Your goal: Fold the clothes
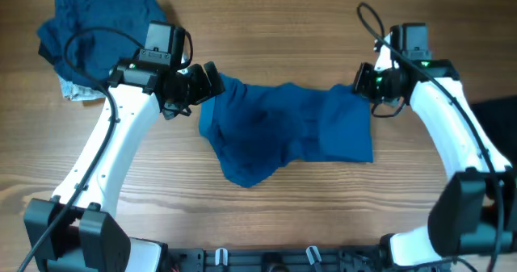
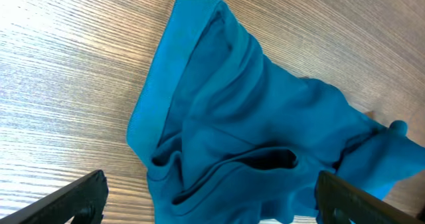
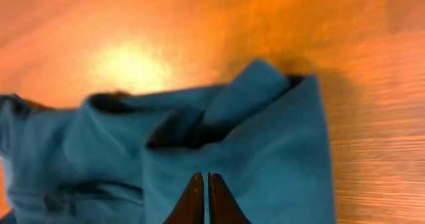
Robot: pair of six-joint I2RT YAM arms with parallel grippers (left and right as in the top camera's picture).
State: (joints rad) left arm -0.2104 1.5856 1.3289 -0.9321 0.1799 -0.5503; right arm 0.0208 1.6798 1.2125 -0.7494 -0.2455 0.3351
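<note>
One table [image 1: 266, 215] was used. The blue shirt [image 1: 291, 131] was laid across its middle, likely for flattening. Other clothes [image 1: 97, 30] were heaped at the far left corner. The left gripper [image 1: 212, 80] was held wide at one end, the right gripper [image 1: 361, 82] shut at the other.

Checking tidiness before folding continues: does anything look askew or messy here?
Yes. The blue shirt mid-table lies bunched and wrinkled, its edges uneven. The dark clothes at the far left corner sit in a rumpled heap.
</note>
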